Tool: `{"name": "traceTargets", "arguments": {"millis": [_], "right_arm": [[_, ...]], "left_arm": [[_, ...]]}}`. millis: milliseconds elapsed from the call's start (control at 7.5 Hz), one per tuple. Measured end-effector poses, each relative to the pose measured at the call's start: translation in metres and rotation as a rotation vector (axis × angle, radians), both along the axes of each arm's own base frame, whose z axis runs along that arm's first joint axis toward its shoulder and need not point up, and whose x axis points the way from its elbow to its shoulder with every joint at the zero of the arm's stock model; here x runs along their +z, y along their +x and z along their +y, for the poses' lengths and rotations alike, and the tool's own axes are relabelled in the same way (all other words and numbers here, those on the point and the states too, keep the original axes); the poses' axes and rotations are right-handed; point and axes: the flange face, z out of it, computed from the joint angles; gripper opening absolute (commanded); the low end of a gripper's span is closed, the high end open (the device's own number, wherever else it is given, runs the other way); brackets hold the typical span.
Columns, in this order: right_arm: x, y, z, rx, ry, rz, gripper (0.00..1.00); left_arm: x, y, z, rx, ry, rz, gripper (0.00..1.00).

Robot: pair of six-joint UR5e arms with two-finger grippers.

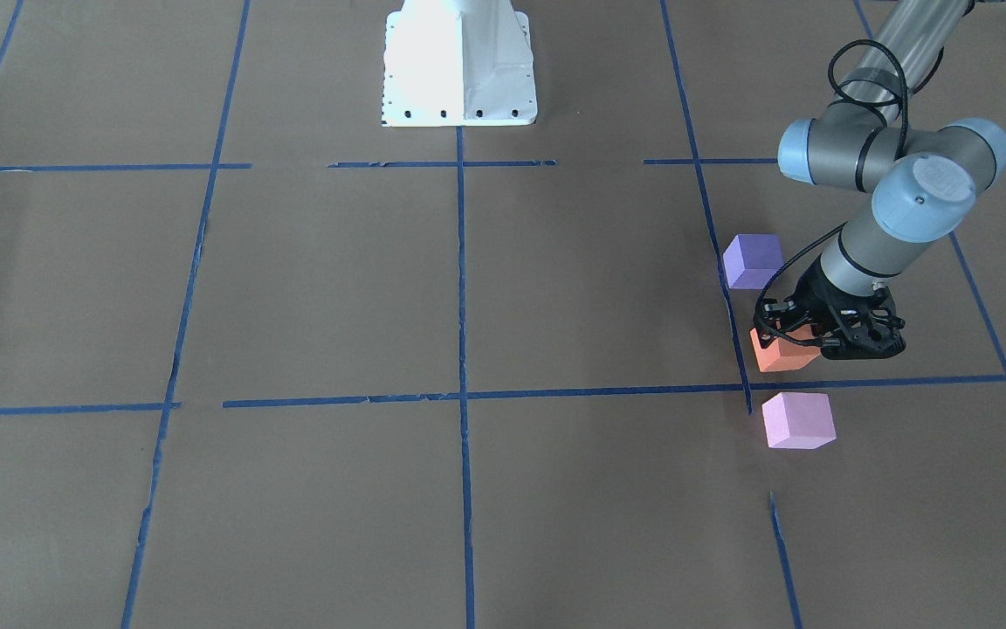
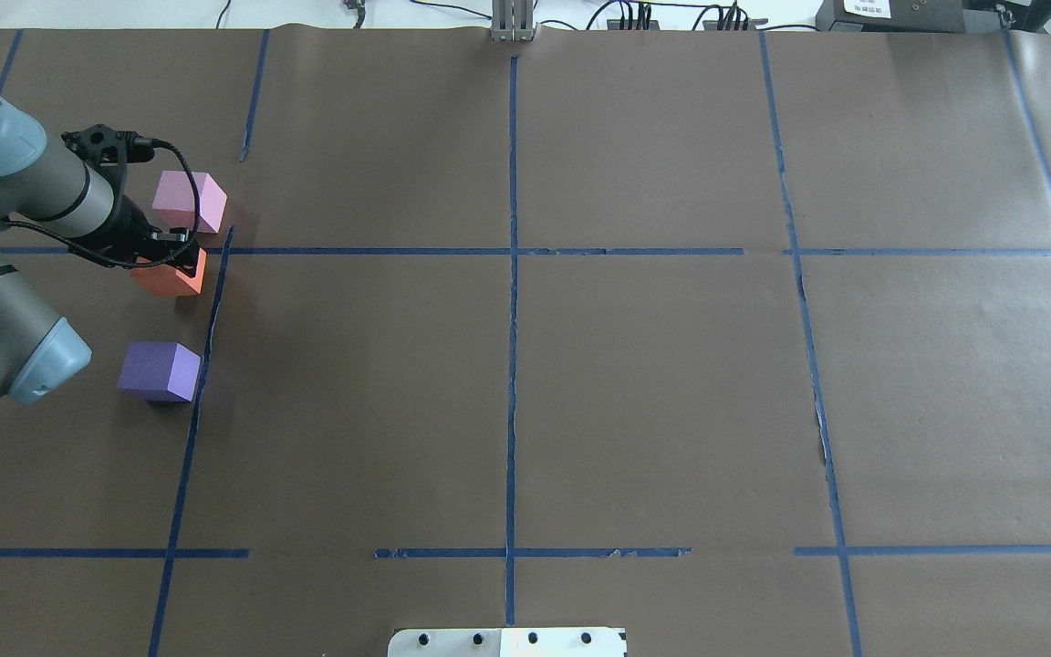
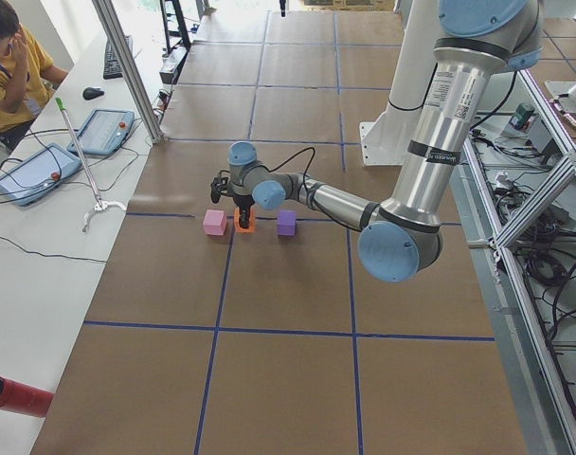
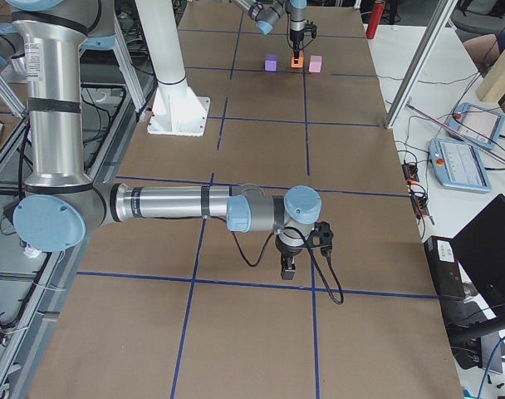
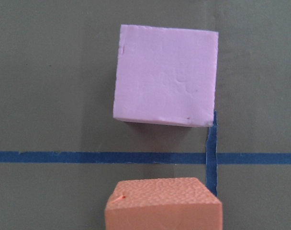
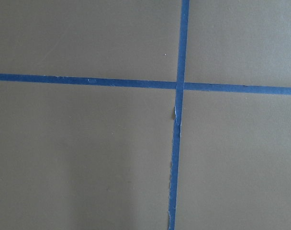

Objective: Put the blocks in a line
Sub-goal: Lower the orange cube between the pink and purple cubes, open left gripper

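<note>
Three blocks stand in a row at the table's left end beside a blue tape line. The pale pink block point(image 1: 798, 420) point(image 2: 188, 202) point(image 5: 165, 75) is farthest from the robot, the orange block point(image 1: 781, 351) point(image 2: 170, 275) point(image 5: 162, 203) is in the middle, and the violet block point(image 1: 752, 260) point(image 2: 159, 370) is nearest. My left gripper point(image 1: 795, 335) point(image 2: 168, 255) points down and is shut on the orange block, at or just above the paper. My right gripper point(image 4: 287, 269) hangs over bare paper near the table's right end. I cannot tell whether it is open or shut.
The white robot base point(image 1: 458, 65) stands at the table's middle rear edge. Blue tape lines point(image 2: 512, 319) divide the brown paper into squares. Operators' tablets point(image 3: 103, 131) and cables lie on a side bench beyond the far edge.
</note>
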Motion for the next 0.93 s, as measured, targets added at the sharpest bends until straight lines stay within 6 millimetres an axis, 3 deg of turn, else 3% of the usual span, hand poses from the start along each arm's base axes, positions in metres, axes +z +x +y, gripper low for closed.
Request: {"name": "traceTargets", "arguments": {"millis": [400,533,667,933], "right_arm": [[0.0001,0.0,0.0,0.0,-0.001,0.001,1.0],[0.0001,0.0,0.0,0.0,-0.001,0.001,1.0],[0.0001,0.0,0.0,0.0,0.0,0.001,1.0],[0.0,0.0,0.0,0.0,0.0,0.0,1.0]], "left_arm": [[0.0,0.0044,0.0026,0.007,-0.003,0.0,0.47],[0.0003,0.0051,0.0031,0.009,-0.004,-0.001,0.59],[0.001,0.0055,0.0034,0.01,-0.004,-0.002,0.62],[0.0035,0.007,0.0038,0.012,-0.007,-0.005,0.66]]}}
